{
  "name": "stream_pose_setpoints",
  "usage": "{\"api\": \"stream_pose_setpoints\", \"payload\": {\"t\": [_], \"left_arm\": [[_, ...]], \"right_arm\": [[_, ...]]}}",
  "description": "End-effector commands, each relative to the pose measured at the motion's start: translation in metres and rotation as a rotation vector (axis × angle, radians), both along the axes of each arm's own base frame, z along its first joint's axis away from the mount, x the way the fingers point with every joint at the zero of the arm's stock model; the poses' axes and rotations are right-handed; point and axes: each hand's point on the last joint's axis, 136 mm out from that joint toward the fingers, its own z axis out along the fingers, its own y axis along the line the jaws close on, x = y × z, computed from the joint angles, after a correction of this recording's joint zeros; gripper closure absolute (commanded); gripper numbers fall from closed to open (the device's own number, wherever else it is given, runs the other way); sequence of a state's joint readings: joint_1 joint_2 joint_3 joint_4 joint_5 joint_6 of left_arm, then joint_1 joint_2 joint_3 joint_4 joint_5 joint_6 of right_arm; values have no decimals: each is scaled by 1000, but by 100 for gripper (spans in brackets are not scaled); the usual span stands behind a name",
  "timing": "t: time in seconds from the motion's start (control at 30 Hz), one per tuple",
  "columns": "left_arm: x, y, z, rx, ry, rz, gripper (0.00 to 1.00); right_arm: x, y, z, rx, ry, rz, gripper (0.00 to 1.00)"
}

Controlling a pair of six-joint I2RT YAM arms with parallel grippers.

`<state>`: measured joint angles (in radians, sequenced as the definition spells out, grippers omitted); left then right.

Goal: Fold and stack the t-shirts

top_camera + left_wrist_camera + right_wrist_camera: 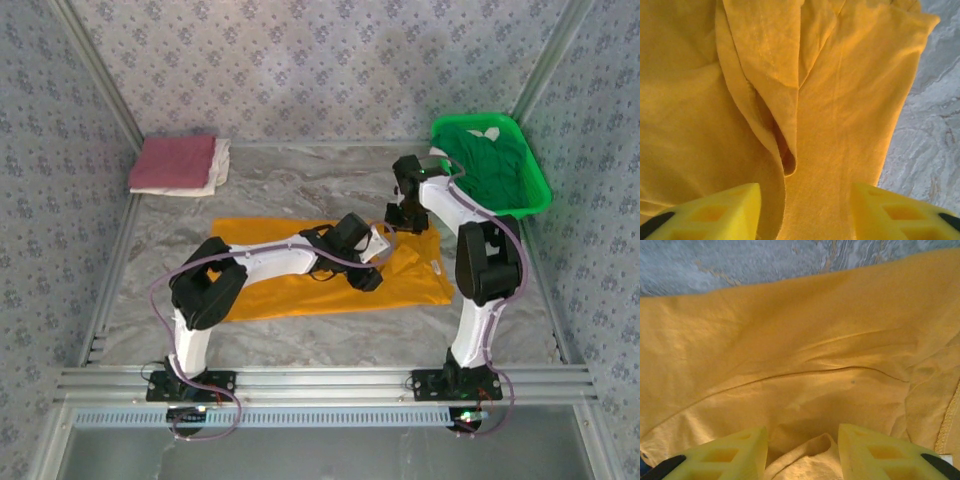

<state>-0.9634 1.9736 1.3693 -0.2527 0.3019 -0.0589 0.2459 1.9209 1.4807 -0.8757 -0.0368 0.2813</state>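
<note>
An orange-yellow t-shirt point(270, 298) lies spread across the middle of the table. My left gripper point(378, 262) hovers low over its right half, open, with flat cloth and a loose fold point(785, 150) under the gap between its fingers point(805, 202). My right gripper point(405, 218) is at the shirt's far right edge. It is open too, and a raised ridge of the orange cloth point(815, 450) sits between its yellow fingers point(802, 445). A folded dusty red t-shirt point(172, 162) rests on a white one point(218, 165) at the back left.
A bright green plastic basket point(540, 190) stands at the back right with green cloth point(490, 170) inside it. Bare marbled table point(935, 125) shows beside the shirt's edge. Patterned walls close in the back and sides.
</note>
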Motion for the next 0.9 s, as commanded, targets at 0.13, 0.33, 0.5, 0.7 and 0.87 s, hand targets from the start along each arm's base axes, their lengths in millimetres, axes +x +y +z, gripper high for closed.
{"api": "stream_pose_setpoints", "payload": {"t": [0.13, 0.33, 0.5, 0.7, 0.87], "left_arm": [[0, -1, -17, 41, 0, -7, 52], [0, 1, -13, 14, -16, 8, 64], [-5, 7, -18, 10, -3, 19, 76], [-10, 17, -24, 22, 16, 43, 89], [-11, 24, -21, 10, -7, 56, 93]], "right_arm": [[-12, 2, -13, -1, 84, 62, 71], [-23, 5, -5, 52, 70, 58, 92], [-41, 1, -1, 92, 66, 42, 99], [-66, -9, 5, 124, 49, 11, 100], [-86, -17, 3, 137, 45, -32, 100]]}}
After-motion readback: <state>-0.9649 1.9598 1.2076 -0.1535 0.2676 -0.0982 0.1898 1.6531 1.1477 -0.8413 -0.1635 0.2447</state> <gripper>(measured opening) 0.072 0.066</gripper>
